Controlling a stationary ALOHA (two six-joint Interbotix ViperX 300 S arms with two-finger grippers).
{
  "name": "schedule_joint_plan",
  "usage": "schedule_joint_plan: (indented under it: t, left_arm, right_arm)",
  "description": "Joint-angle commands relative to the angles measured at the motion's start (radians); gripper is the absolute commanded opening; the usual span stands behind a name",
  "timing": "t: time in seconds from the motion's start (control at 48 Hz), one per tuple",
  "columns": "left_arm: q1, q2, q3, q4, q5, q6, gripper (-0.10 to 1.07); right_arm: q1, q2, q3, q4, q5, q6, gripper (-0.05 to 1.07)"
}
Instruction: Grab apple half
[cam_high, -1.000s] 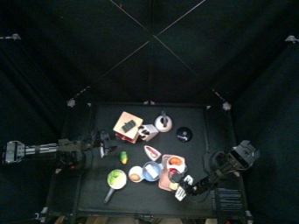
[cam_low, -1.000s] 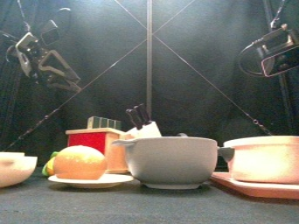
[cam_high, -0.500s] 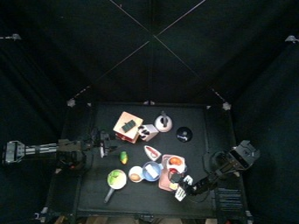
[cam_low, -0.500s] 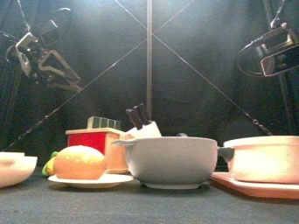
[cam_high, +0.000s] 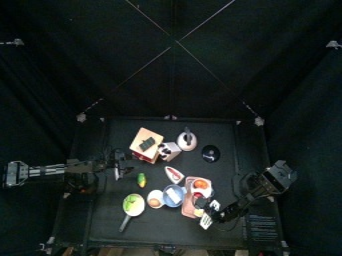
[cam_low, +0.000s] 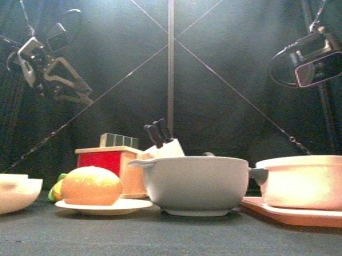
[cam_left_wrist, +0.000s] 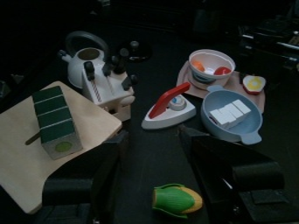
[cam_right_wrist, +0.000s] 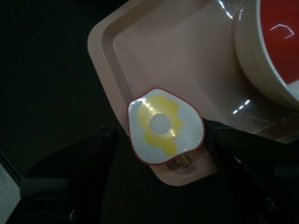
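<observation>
We find the apple half (cam_right_wrist: 163, 127) lying cut face up on the corner of a pink tray (cam_right_wrist: 128, 52), directly ahead of the right gripper (cam_right_wrist: 158, 179). It sits between the lines of the two fingers (cam_right_wrist: 82, 166), which stand apart on either side of it. The wrist view does not let us confirm contact; the fingers appear to flank the apple half without closing on it. A small brown stem end shows at the edge of the fruit nearest the gripper. Beyond the apple half on the same tray stands a white bowl with a red and an orange food piece in it.

In the top view the right gripper (cam_high: 221, 208) hangs over the front right corner of the desk (cam_high: 230, 140), just beside the tray (cam_high: 201, 187).

The left gripper (cam_left_wrist: 158, 175) is well apart from the task's thing, on the left side of the desk. Its fingers (cam_left_wrist: 87, 179) are apart and hold nothing. A corn cob (cam_left_wrist: 177, 199) lies between them on the desk. Farther out we see a cutting board (cam_left_wrist: 52, 140) bearing a green box (cam_left_wrist: 52, 122), then a red and white iron (cam_left_wrist: 170, 103), a blue dish (cam_left_wrist: 233, 114), a knife block (cam_left_wrist: 114, 83) and a white kettle (cam_left_wrist: 82, 57).

In the front view a white bowl (cam_low: 197, 183) and a bread bun on a plate (cam_low: 91, 186) stand nearest.
</observation>
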Motion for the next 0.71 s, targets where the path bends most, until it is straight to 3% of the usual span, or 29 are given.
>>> schedule_joint_plan:
  t: [0.0, 0.5, 0.688]
  left_arm:
    - [0.002, 0.002, -0.014, 0.0, -0.003, 0.002, 0.87]
    - [0.002, 0.002, -0.012, 0.0, -0.005, 0.002, 0.87]
    - [0.0, 0.002, -0.012, 0.0, -0.003, 0.002, 0.87]
  right_arm:
    - [-0.003, -0.014, -0.008, -0.003, -0.005, 0.0, 1.01]
    - [-0.008, -0.014, -0.005, -0.003, -0.005, 0.0, 1.0]
    - [-0.008, -0.014, -0.003, -0.003, -0.005, 0.0, 0.82]
